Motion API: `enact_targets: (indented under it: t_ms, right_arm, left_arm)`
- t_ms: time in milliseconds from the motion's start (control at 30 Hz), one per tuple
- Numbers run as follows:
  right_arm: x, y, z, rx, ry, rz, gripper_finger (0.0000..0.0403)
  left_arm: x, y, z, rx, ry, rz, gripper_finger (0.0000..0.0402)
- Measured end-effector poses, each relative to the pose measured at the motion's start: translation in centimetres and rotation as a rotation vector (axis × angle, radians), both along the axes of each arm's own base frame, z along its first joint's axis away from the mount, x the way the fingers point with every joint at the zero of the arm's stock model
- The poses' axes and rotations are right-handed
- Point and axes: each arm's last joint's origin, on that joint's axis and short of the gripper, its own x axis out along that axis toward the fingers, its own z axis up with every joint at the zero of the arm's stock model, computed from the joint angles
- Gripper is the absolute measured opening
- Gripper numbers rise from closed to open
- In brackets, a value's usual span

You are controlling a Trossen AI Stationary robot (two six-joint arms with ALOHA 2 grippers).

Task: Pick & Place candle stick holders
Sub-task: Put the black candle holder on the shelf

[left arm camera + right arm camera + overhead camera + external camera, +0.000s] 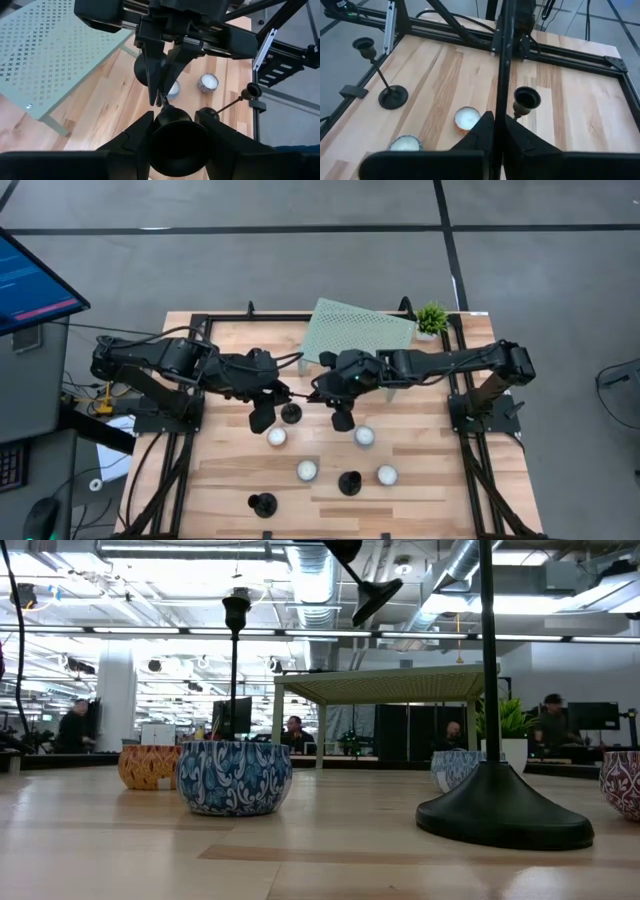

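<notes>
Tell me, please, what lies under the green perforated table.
From above, the green perforated table covers whatever is beneath it. In the low view, only its legs and the room behind show under it; the wood just below the top is only partly hidden by bowls.

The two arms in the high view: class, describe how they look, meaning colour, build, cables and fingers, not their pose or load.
Both the left arm and the right arm are black, built of chunky jointed segments. Thin black cables loop along each. Each ends in two dark, flat, tapering fingers. No markings are legible.
</notes>
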Motion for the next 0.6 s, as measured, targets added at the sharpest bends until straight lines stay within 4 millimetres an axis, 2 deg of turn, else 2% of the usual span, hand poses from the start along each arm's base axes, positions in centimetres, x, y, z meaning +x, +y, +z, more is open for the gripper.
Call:
enact_targets:
  t_ms: [167, 300, 433, 600]
  right_arm:
    - [-0.3, -0.1, 0.4, 0.015, -0.009, -0.013, 0.0005]
    - [-1.2, -1.1, 1.9, 0.022, -0.052, -0.036, 0.0003]
    - [-2.8, -2.6, 3.6, -0.005, -0.088, -0.061, 0.0002]
    - [-5.8, -5.6, 6.1, -0.055, -0.13, -0.123, 0.0002]
  left_arm:
    - [0.0, 0.0, 0.1, -0.005, -0.006, -0.004, 0.0147]
    - [-0.1, 0.0, 0.3, -0.012, -0.025, -0.007, 0.0177]
    - [-0.8, 0.2, 1.0, -0.035, -0.078, -0.019, 0.0216]
    - [-1.7, 0.4, 2.1, -0.07, -0.173, -0.025, 0.0248]
